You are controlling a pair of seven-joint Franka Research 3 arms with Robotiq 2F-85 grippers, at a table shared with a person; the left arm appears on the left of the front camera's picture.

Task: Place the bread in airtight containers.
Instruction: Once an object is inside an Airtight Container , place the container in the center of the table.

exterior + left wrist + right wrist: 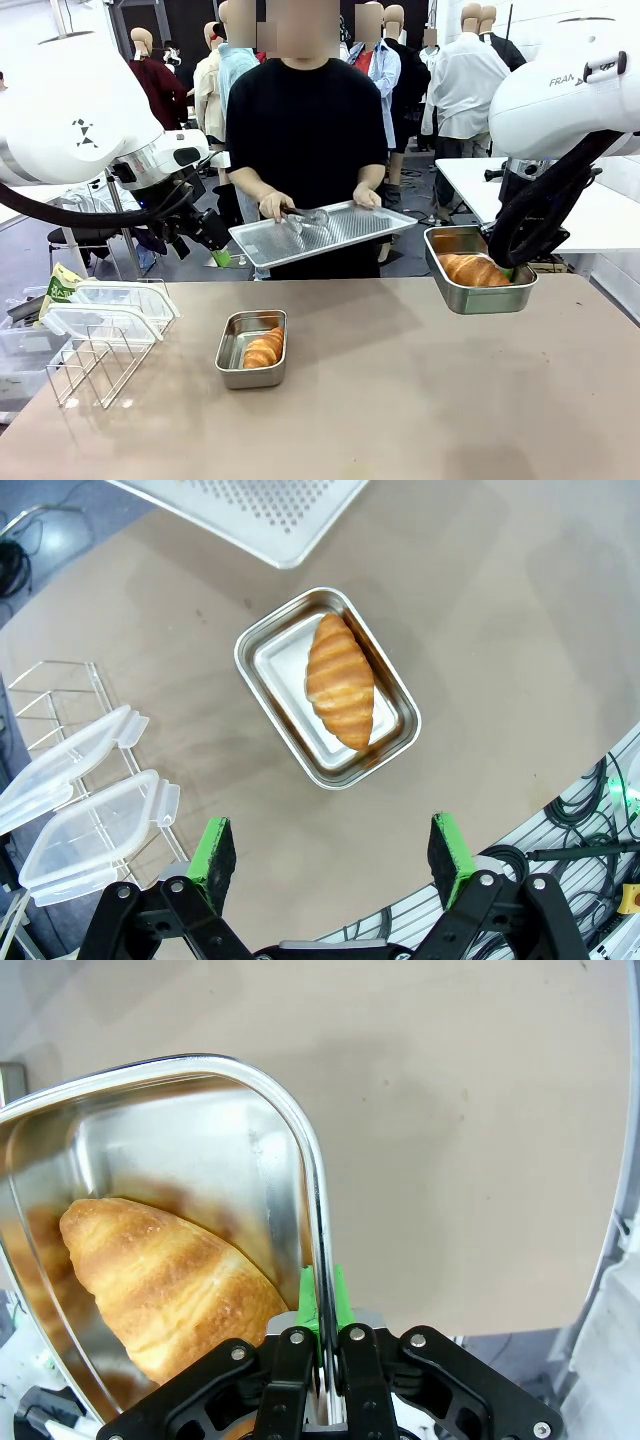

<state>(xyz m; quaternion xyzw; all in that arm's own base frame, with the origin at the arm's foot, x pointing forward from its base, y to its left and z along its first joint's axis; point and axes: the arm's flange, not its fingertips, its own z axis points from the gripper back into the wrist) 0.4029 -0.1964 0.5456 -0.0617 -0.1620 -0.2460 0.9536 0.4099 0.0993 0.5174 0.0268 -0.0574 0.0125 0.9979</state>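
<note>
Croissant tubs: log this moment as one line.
right gripper: shut on raised tub rim, croissant inside | left gripper: open, aimed at table tub, second croissant inside | lids: off, on rack

My tan table [420,400] fills the lower half of the frame under even light. Behind it, at the right edge, stands a white table [620,215]. Grey floor [25,265] shows at middle left, and a dark wall [185,15] runs along the top.
</note>
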